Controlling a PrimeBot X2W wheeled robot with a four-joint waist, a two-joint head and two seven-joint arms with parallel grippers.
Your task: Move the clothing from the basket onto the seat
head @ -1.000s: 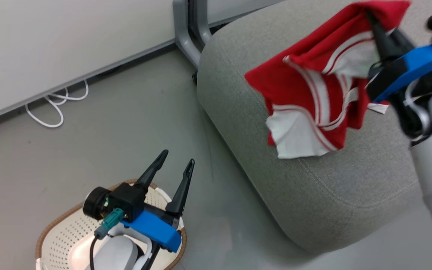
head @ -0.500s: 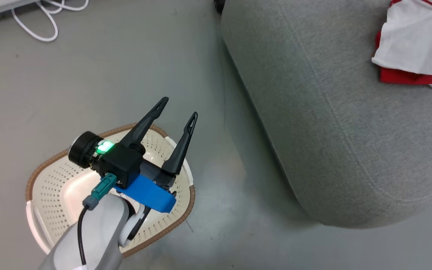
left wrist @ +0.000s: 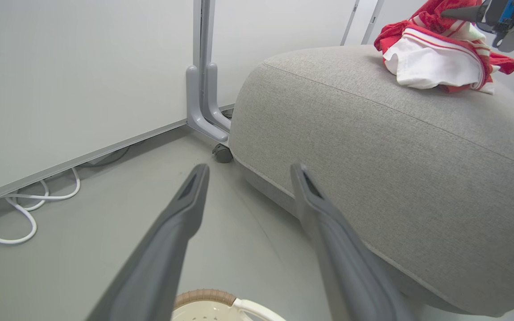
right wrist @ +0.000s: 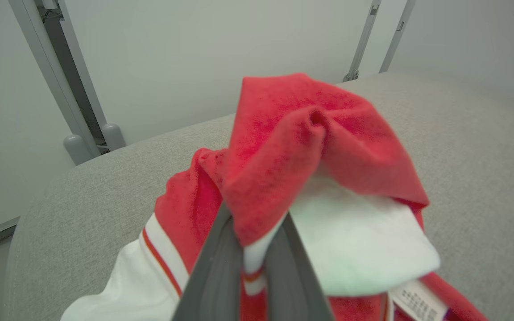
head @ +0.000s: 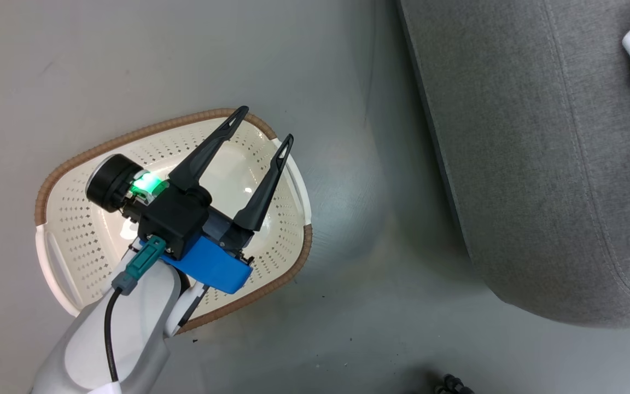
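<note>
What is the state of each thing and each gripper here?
clothing: heaped on the seat
basket: upright on the floor, no clothing seen inside
seat: carries the clothing
left gripper: open, empty, over the basket
right gripper: shut on the clothing

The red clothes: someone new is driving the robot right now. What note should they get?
Left gripper: open, empty, above the basket.
Right gripper: shut on the clothing, which lies bunched on the seat.
Basket: on the floor by the seat; no clothing shows inside, the left arm hides part.
Done: clothing is on the seat.
To do: open the right gripper, back away, check the hidden part.
</note>
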